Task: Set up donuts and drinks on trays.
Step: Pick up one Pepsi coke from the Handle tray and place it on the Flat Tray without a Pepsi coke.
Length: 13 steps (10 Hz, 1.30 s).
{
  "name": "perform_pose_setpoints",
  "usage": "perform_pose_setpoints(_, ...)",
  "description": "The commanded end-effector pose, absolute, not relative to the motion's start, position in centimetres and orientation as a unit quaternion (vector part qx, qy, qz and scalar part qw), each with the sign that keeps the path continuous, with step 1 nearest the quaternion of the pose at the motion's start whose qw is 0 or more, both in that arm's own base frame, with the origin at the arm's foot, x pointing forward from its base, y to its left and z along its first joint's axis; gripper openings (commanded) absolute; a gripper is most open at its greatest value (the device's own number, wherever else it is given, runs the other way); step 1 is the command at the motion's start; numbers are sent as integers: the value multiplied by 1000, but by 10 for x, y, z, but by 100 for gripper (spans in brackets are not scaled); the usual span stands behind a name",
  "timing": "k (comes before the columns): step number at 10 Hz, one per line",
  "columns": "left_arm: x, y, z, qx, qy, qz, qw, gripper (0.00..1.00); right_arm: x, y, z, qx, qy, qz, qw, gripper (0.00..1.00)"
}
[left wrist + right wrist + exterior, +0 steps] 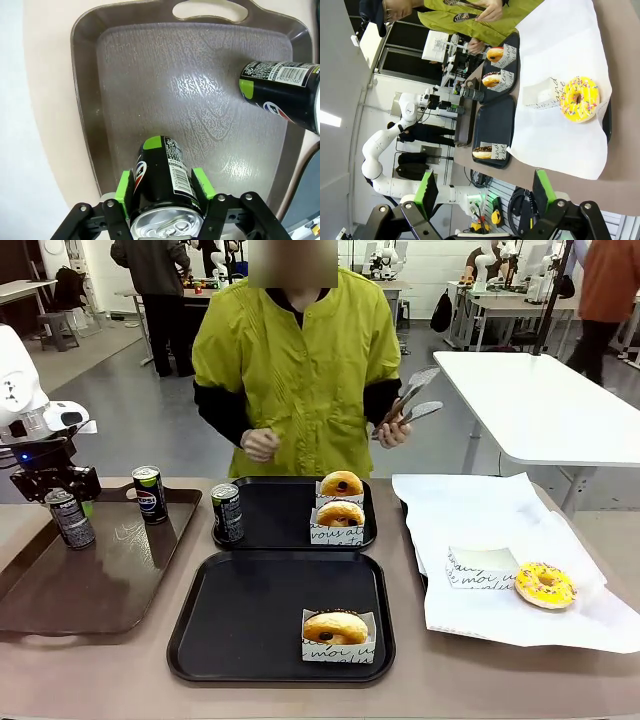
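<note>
My left gripper [60, 502] is shut on a dark Pepsi can [71, 519], which stands upright at the left of the brown tray [110, 580]. In the left wrist view its green pads [125, 186] press both sides of that can [162, 175]. A second can [150, 493] stands on the same tray. A third can [227, 512] and two boxed donuts [341, 486] sit on the far black tray [285, 515]. The near black tray [250, 615] holds one boxed chocolate donut [337, 630]. My right gripper [485, 189] hangs open in the air, holding nothing.
White paper [480, 515] covers the right of the table, with an empty white box [480, 566] and a yellow sprinkled donut [544, 585] on it. The person across the table holds metal tongs [412, 398] at chest height. A white table [540, 400] stands behind on the right.
</note>
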<state>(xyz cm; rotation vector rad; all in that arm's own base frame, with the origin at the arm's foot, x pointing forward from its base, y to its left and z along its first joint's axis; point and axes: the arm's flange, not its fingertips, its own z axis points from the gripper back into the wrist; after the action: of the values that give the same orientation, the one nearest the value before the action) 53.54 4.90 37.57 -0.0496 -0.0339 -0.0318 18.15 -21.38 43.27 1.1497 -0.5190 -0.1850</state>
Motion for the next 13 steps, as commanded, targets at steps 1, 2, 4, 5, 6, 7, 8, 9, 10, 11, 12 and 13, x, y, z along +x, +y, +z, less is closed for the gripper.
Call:
perform_pose_setpoints(1, 529, 51, 373, -25, -16, -20, 999, 0, 183, -214, 433, 542, -250, -79, 798, 100)
perform_pose_setpoints(2, 529, 49, 378, -27, -8, -24, 999, 0, 183, -214, 433, 542, -250, -79, 798, 100)
perform_pose_setpoints(4, 508, 27, 420, -38, 31, -33, 998, 0, 183, -214, 433, 542, -250, -79, 798, 100)
perform_pose_setpoints(5, 491, 15, 446, -46, 39, -55, 997, 0, 183, -214, 433, 542, -250, -79, 798, 100)
perform_pose_setpoints(6, 464, 0, 482, -55, 45, -85, 994, 0, 183, -214, 433, 542, -250, -79, 798, 100)
perform_pose_setpoints(7, 445, -11, 506, -58, 42, -108, 992, 0, 183, -214, 433, 542, -250, -79, 798, 100)
perform_pose_setpoints(8, 410, -26, 535, -58, 31, -141, 988, 0, 183, -214, 433, 542, -250, -79, 798, 100)
perform_pose_setpoints(9, 389, -34, 547, -56, 30, -157, 986, 0, 183, -214, 433, 542, -250, -79, 798, 100)
perform_pose_setpoints(10, 371, -40, 556, -47, 27, -168, 984, 0, 183, -214, 433, 542, -250, -79, 798, 100)
perform_pose_setpoints(11, 361, -43, 561, -45, 27, -172, 984, 0, 183, -214, 433, 542, -250, -79, 798, 100)
perform_pose_setpoints(12, 356, -42, 564, -44, 30, -163, 985, 0, 183, -214, 433, 542, -250, -79, 798, 100)
perform_pose_setpoints(13, 353, -37, 566, -41, 19, -153, 987, 0, 183, -214, 433, 542, -250, -79, 798, 100)
